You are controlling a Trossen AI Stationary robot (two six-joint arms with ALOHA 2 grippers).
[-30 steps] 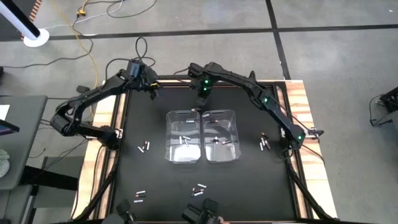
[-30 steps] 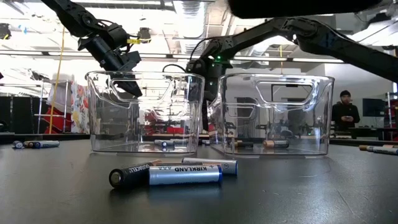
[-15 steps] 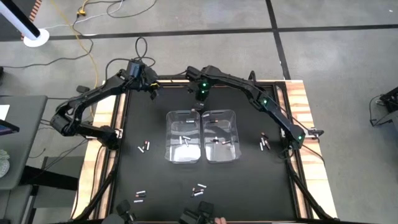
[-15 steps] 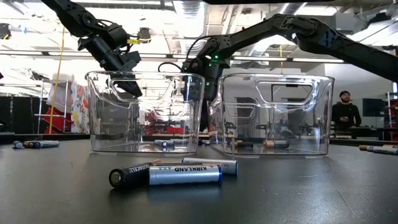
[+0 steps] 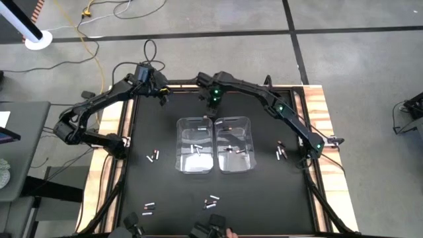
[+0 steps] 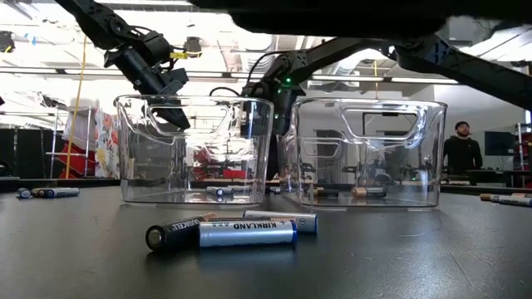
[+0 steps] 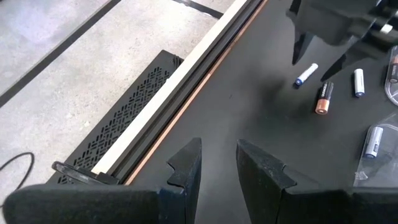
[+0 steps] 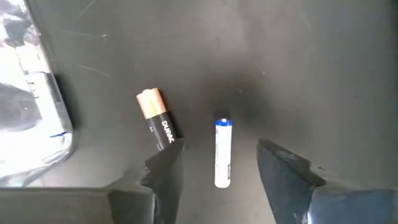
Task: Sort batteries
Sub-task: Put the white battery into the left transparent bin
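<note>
Black table: right gripper spread, empty, straddling white battery.

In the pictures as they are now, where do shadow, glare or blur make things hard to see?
Low view: a dark blurred shape crosses the top, and bright ceiling lights shine through the left clear bin. Right wrist view: the white battery and the copper-topped battery are sharp, and soft shadow lies on the mat. High view: even light, but the batteries are tiny.
</note>
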